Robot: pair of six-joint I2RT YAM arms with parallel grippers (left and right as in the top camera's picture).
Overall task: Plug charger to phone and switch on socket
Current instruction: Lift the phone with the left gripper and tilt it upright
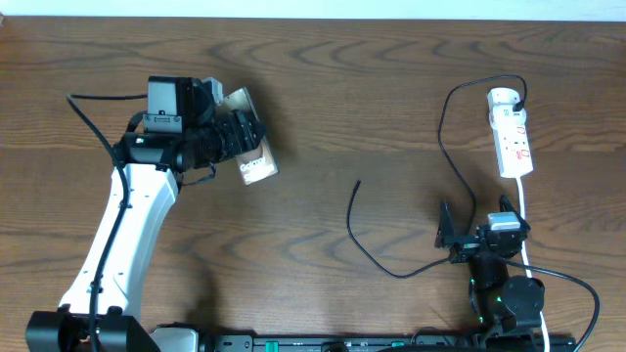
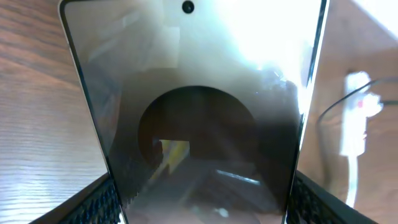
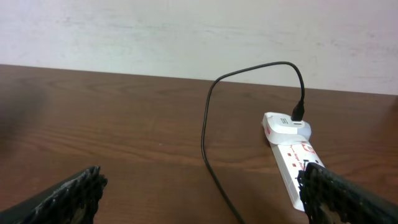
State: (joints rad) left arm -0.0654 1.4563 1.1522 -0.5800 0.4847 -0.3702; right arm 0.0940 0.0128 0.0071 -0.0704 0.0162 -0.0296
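My left gripper (image 1: 241,133) is shut on the phone (image 1: 258,166), gripping its two long edges at the table's upper left. In the left wrist view the phone's glossy face (image 2: 193,93) fills the frame between the dark fingers (image 2: 93,202), with my left gripper (image 2: 202,202) closed across it. The charger (image 1: 375,256) lies loose on the table. Its tip (image 1: 359,183) is free near the middle and its plug sits in the socket (image 1: 512,132) at the far right. My right gripper (image 1: 462,238) stands open just short of the socket (image 3: 292,155), beside the charger cable (image 3: 208,149), with nothing between its fingers (image 3: 78,190).
The white cord (image 1: 525,220) runs from the socket toward the right arm's base. A pale wall (image 3: 186,31) rises behind the table's far edge. Bare brown wood (image 1: 372,88) lies between the two arms.
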